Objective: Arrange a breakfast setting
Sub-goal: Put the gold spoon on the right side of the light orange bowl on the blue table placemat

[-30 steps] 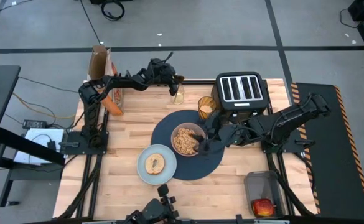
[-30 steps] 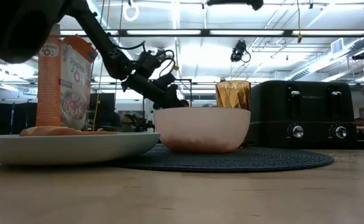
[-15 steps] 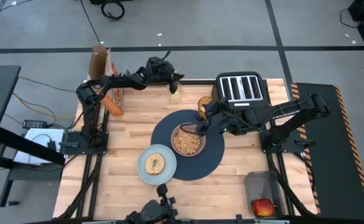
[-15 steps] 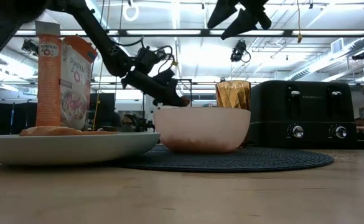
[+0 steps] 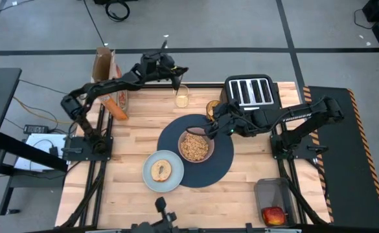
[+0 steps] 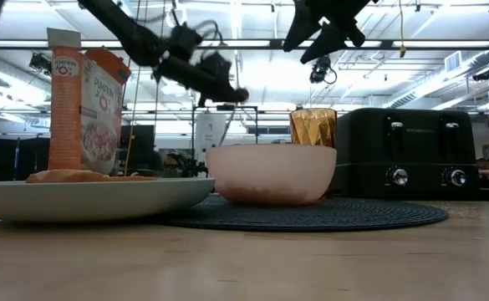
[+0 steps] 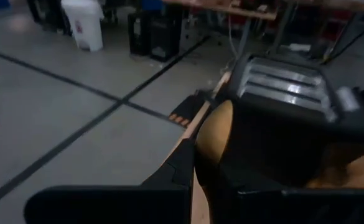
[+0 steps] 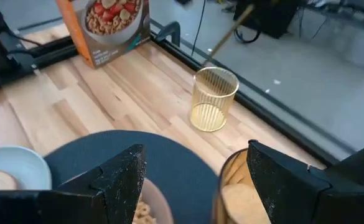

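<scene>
Left claw [image 5: 176,76] has pinched the spoon [image 8: 230,30] and raised it from the glass [image 5: 182,98] at the desk's rear edge, so it is probably ready for placing by the bowl [image 5: 212,152]. Right claw [image 5: 210,129], spread, has lifted off the bowl.

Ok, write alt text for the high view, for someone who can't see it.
Seen from above, a pink bowl of cereal sits on a round dark-blue mat, with a bagel on a pale-blue plate beside it. The right gripper hovers open over the bowl's rim; the left gripper is raised above a small clear glass.
</scene>
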Robot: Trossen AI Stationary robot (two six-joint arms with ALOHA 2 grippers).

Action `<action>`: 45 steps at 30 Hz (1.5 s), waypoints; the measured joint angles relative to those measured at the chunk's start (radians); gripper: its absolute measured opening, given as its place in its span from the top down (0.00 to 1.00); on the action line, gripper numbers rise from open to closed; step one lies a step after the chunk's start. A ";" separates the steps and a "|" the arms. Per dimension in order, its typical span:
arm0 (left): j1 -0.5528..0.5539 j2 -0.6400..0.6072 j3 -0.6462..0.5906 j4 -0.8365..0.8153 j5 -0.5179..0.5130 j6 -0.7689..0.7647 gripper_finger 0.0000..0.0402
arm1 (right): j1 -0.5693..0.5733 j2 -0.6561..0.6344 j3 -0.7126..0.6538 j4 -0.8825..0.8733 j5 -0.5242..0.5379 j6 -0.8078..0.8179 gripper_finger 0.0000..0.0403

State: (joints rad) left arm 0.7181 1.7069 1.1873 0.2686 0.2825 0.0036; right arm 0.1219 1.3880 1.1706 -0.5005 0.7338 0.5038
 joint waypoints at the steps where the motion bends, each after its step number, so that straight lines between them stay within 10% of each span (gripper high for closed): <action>1: -0.006 -0.025 0.000 -0.009 -0.001 0.000 0.93 | 0.000 0.000 0.000 0.000 0.006 -0.021 0.30; 21: -0.261 -0.560 -0.004 -0.266 -0.002 -0.090 0.93 | 0.119 0.000 -0.012 0.236 0.069 -0.342 0.30; 33: -0.767 -0.650 -0.467 0.284 -0.323 -0.176 0.94 | 0.307 0.000 -0.329 1.061 -0.161 -0.475 0.30; 45: -1.082 -0.405 -0.565 0.673 -0.659 -0.090 0.94 | 0.390 0.169 -0.279 1.127 -0.132 -0.417 0.30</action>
State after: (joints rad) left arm -0.3640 1.3019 0.6223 0.9415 -0.3763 -0.0867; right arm 0.5121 1.5571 0.8913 0.6262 0.6015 0.0864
